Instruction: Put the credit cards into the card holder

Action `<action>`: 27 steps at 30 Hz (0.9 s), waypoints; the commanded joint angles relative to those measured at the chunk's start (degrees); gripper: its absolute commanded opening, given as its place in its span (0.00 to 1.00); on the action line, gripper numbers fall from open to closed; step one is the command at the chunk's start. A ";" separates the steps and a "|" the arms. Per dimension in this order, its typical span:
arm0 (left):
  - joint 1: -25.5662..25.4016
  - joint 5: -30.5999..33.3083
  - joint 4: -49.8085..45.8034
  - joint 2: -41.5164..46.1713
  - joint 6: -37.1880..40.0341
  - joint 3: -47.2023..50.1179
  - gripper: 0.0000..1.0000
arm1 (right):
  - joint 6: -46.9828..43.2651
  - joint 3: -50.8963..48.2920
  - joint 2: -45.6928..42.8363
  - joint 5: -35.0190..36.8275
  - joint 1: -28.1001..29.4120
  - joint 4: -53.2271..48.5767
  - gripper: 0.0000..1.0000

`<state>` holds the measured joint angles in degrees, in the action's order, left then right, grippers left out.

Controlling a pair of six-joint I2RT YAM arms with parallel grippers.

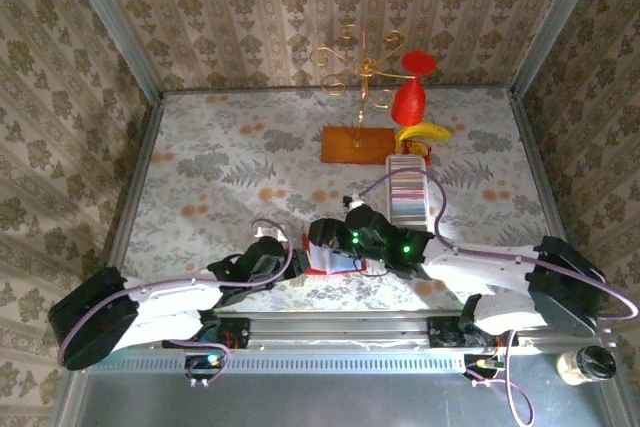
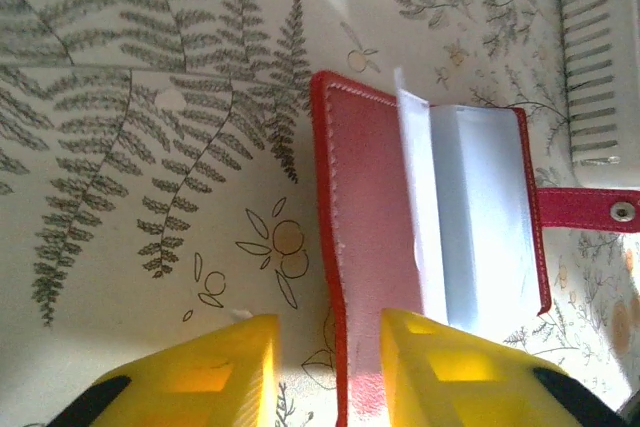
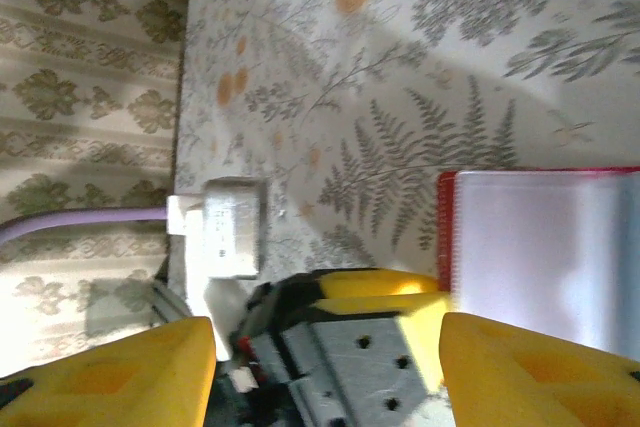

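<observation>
Near the middle of the near edge of the tabletop (image 1: 220, 157), the card holder (image 2: 370, 227) lies open and flat. Its red cover and its grey-blue pockets face up, and a thin white flap stands up between them. The left claw (image 2: 330, 377) is low over it. Its yellow fingers are a little apart, with the edge of the red cover in the gap, and they do not seem to squeeze it. The right claw (image 3: 325, 377) is spread wide just beside the holder and has nothing in it. The credit cards (image 1: 408, 197) stand in a row in the white tray (image 1: 405, 160), further back and toward the right edge. No card is in a claw yet, so I think the step now is getting the holder open and ready. The next move calls for one claw to go to the tray and pinch one thin card, while the holder stays open. Both arms bend in low from the near corners, and their wrists meet over the holder.
</observation>
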<state>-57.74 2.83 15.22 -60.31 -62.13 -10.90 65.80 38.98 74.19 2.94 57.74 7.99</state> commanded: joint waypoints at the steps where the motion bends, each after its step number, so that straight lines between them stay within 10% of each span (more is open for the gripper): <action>1: -0.29 2.89 -6.10 4.34 0.78 -0.13 0.34 | -5.06 -0.65 -3.23 6.00 -0.84 -11.46 0.61; 13: -0.01 10.32 -26.04 20.74 5.30 -3.21 0.58 | -33.29 3.88 -12.49 9.05 -2.54 -22.27 0.69; 27: 0.85 -2.65 -19.62 11.03 12.65 -14.33 0.32 | -94.92 4.83 -23.20 11.09 -5.93 -34.74 0.77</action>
<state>-57.47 6.07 -8.01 -46.74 -51.29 -23.90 -10.50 43.42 51.75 12.91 54.39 -20.03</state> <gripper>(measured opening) 0.322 0.769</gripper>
